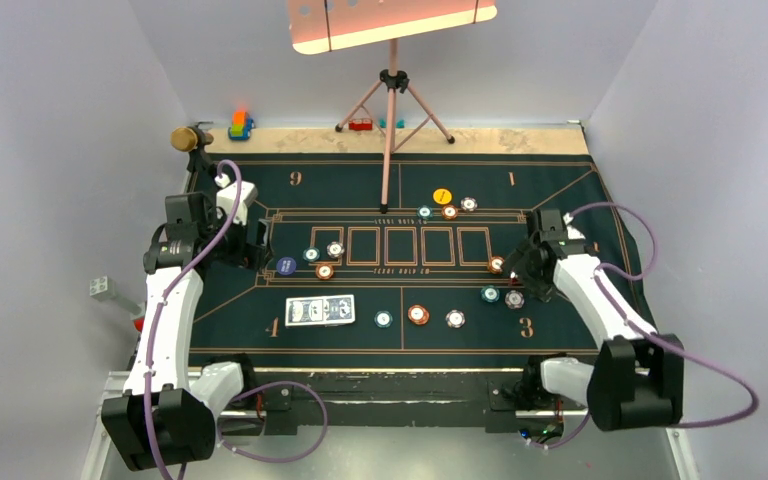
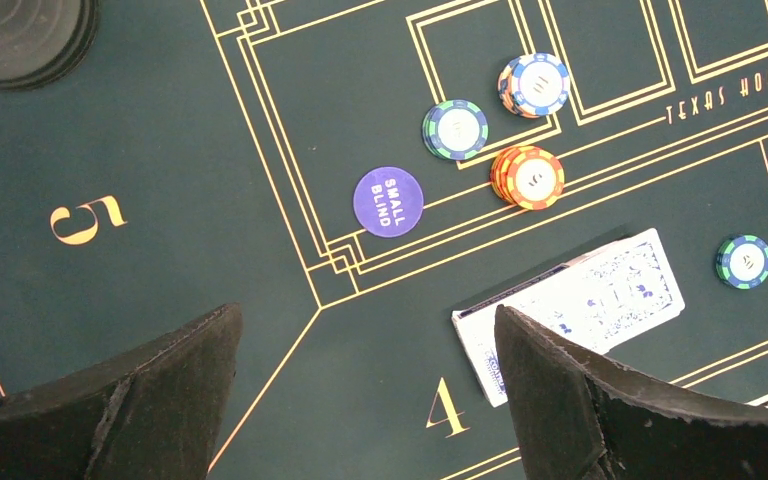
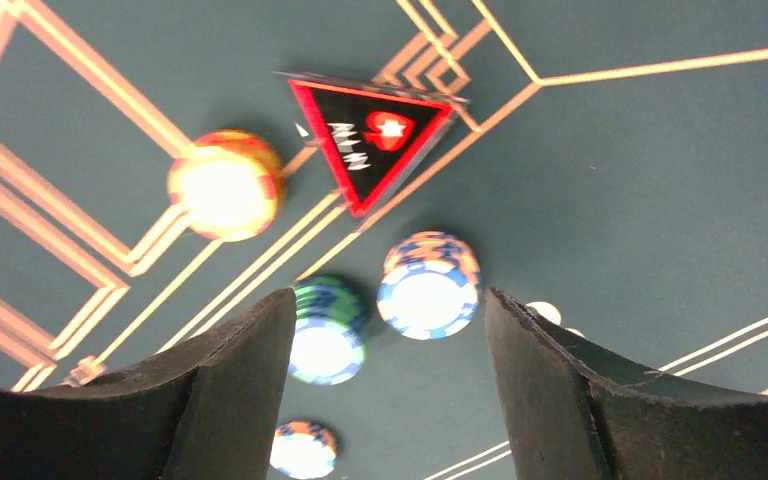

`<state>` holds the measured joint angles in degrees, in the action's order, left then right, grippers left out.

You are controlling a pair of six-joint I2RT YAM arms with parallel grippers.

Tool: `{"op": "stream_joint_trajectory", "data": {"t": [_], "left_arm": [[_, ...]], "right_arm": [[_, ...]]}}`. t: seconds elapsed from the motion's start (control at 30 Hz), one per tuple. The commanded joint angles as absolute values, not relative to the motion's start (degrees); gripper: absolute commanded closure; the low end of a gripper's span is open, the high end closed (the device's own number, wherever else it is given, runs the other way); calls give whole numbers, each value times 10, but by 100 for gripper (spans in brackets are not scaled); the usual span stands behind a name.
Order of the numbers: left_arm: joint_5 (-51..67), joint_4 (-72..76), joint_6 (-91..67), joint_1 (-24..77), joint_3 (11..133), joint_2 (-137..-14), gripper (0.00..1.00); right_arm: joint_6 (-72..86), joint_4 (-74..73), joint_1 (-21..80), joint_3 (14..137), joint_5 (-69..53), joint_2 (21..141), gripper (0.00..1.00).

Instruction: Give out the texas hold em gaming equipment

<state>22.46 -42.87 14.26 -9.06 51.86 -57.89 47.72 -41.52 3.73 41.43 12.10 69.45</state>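
Observation:
On the dark green poker mat (image 1: 560, 190), a deck of blue-backed cards (image 1: 320, 311) (image 2: 600, 295) lies face down by the "4". Chips sit in small groups: three stacks (image 1: 325, 260) and a purple "small blind" disc (image 2: 388, 201) at left, three chips (image 1: 418, 316) along the front, several (image 1: 449, 209) at the back. My left gripper (image 1: 258, 248) (image 2: 365, 315) hangs open and empty above the mat, left of the deck. My right gripper (image 1: 513, 270) (image 3: 390, 297) is open over a green stack (image 3: 326, 330) and a blue-and-orange stack (image 3: 428, 285), holding nothing.
A black-and-red triangular marker (image 3: 372, 140) and an orange chip (image 3: 225, 185) lie beyond the right fingers. At the back left are a gold-headed microphone (image 1: 188, 138), whose round base (image 2: 20, 35) shows in the left wrist view, and toy blocks (image 1: 240, 124). A tripod (image 1: 392, 110) stands at the back centre.

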Motion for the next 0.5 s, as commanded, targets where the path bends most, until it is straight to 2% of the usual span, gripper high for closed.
{"op": "stream_joint_trajectory", "data": {"t": [0.0,0.13,0.47], "left_arm": [[249,-423,158,-97,519,-573,0],[256,-431,161,-97,524,-578,0],[265,-437,157,-97,528,-572,0]], "right_arm": [[467,-439,94,475,154,627,26],[474,-452,174,507,174,620,24],[415,-407,356,647,188,701,19]]}}
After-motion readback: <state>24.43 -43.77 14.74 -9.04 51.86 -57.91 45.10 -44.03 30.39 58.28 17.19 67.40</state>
